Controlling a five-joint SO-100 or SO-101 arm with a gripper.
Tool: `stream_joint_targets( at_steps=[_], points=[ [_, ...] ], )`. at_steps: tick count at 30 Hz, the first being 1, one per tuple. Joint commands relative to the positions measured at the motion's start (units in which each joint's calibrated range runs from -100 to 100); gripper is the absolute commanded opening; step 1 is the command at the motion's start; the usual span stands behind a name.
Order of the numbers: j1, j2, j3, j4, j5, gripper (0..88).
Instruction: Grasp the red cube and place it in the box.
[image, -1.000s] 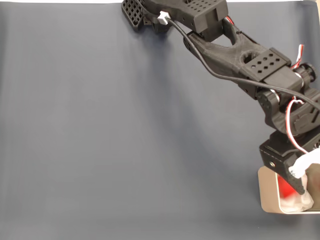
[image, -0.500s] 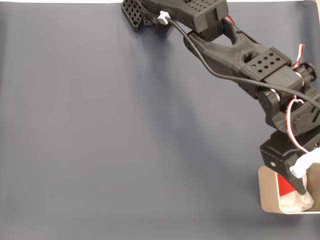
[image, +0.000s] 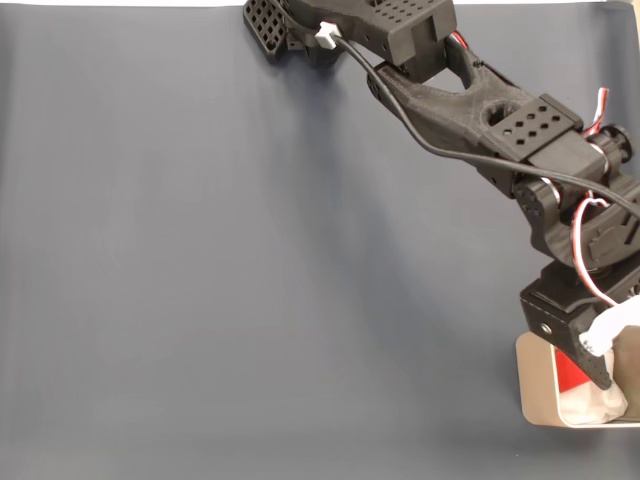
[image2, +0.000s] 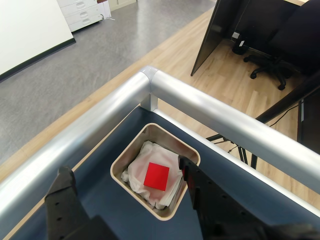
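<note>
The cube (image2: 157, 176) lies flat on the white lining inside the box (image2: 123, 159), roughly at its middle, touching nothing but the paper; in the fixed view only a sliver of red shows (image: 570, 377) between the box wall (image: 535, 385) and the arm; the gripper (image2: 127, 187) hangs above the box with its jaws spread wide, one dark finger low at the left of the wrist view and the other at the right, the cube well apart from both and seen in the gap between them, so the jaws are released and hold nothing; the box sits at the corner of the dark desk (image: 250, 280), just inside the silver rail (image2: 100, 122) that frames it; judged from this, the grasp, the carry and the drop are done and the cube is where the task wants it; what seems left is only for the arm to lift clear of the box and go back to rest, with care not to catch the thin wall or drag the lining on the way up.
</note>
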Motion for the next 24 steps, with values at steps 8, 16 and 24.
stream_joint_targets(
  at_steps=[8,16,24],
  points=[
    [-0.77,-1.36,-2.24,-1.3,-0.54,20.6],
    [3.71,-8.81,9.53,-3.92,-1.12,0.0],
    [14.08,-26.14,34.89,-9.74,-1.9,0.0]
  ],
)
